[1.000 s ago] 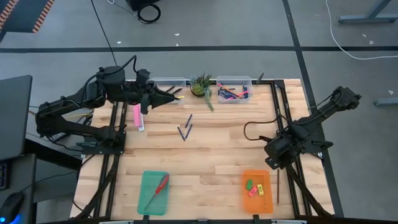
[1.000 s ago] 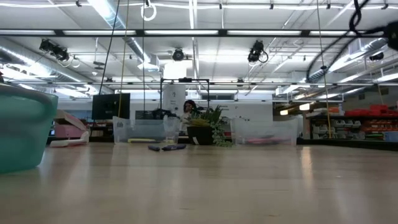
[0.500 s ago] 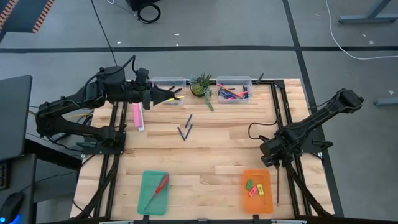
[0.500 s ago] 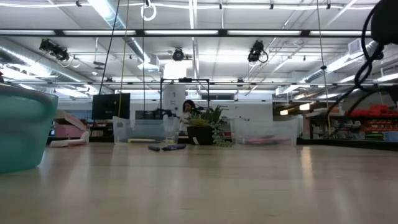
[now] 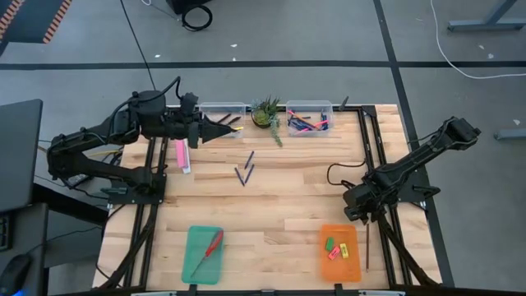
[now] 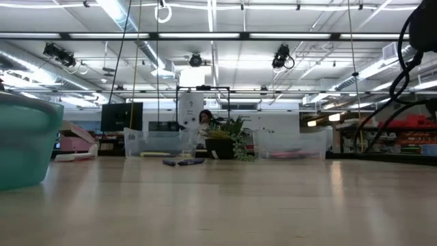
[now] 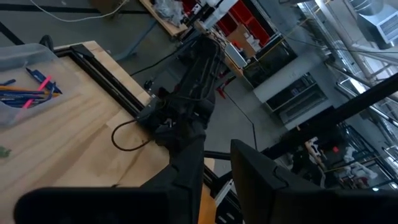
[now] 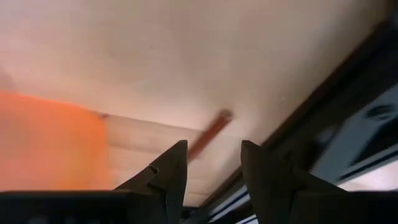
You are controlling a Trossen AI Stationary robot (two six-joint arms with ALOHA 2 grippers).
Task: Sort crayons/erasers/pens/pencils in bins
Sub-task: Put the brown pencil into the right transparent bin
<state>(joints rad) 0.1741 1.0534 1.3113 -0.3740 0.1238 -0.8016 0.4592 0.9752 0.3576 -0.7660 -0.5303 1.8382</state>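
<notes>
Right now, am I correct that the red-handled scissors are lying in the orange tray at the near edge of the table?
Not quite: the red-handled scissors lie in the teal-green tray, not the orange tray, which holds the erasers. The high view shows this.

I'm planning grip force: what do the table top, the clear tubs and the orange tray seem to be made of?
Table top: pale wood planks, likely butcher block, with a satin sheen; seams and grain show. Clear tubs: see-through, probably hard plastic; contents show through the walls. Orange tray: opaque, even colour, seemingly moulded plastic.
</notes>
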